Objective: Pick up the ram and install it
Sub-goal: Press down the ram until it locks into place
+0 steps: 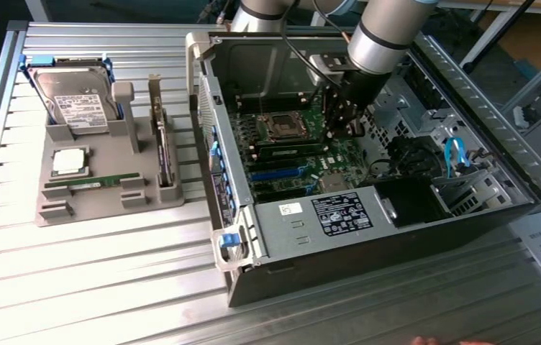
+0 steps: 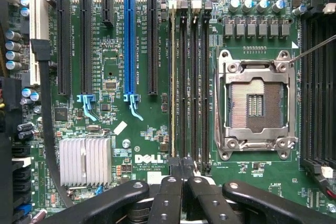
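One slim green ram (image 1: 93, 181) stands on edge in a grey tray (image 1: 88, 210) beside the open computer case (image 1: 280, 237), likely propped for easy grasping, well apart from the gripper (image 2: 181, 170), its fingers pressed together and empty over the memory slots (image 2: 192, 77).

Exterior view: the open computer case (image 1: 367, 180) lies on the slatted table (image 1: 88, 266), with the parts holder (image 1: 107, 172) at its 9 o'clock. In the holder, the hard drive (image 1: 77, 100) stands at 12 o'clock, the processor chip (image 1: 69, 161) below it, the ram (image 1: 91, 182) at 6 o'clock and the expansion card (image 1: 163, 147) at 3 o'clock. Inside the case, the gripper (image 1: 347, 129) hangs over the motherboard (image 1: 295, 162), at 3 o'clock of the processor socket (image 1: 283, 128).
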